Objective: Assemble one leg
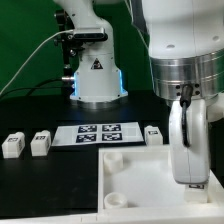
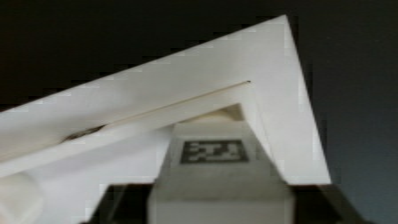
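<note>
Wrist view shows the jaws (image 2: pixel 214 190) pinching the leg (image 2: pixel 215 165) against the white panel's (image 2: pixel 196 85) corner.

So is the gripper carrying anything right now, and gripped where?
Yes: the gripper holds a leg over the white panel. The fingers show at the wrist view's bottom edge, gripping the leg by its sides.

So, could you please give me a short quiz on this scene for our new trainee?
1. True or false: the white panel stands upright on its edge.
2. How many loose legs lie on the table beside the marker board?
3. What does the gripper appear to hold in the wrist view? A) a leg B) a cable C) the marker board
Key: 1 false, it lies flat; 2 three, two at the exterior view's left of the board and one at its right; 3 A.
</note>
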Robot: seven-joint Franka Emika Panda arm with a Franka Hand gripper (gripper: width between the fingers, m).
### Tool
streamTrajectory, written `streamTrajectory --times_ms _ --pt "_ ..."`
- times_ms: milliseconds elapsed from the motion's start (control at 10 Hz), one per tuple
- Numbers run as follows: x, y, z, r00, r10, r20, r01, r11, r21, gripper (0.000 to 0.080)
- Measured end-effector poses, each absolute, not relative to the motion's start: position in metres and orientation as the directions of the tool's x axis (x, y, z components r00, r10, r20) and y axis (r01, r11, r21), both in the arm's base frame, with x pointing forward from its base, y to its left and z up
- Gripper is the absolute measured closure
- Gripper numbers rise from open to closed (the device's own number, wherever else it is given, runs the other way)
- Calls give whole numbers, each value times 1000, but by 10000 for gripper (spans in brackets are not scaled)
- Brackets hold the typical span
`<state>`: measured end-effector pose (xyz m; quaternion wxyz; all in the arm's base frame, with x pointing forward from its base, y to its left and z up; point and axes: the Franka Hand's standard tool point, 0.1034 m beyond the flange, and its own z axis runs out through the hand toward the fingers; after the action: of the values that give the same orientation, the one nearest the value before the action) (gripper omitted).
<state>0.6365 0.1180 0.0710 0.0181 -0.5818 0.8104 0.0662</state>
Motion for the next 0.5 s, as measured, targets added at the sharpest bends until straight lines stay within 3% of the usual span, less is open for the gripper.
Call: streamTrajectory --times_ms 100,200,300,500 --pt "636 118 71 -321 -941 -106 -946 313 87 273" --pt "636 118 71 -320 -941 -106 -946 312 87 273" --pt "636 118 71 -319 -942 -106 -946 311 87 177" --pt "636 119 71 -318 -942 -106 -947 310 87 154"
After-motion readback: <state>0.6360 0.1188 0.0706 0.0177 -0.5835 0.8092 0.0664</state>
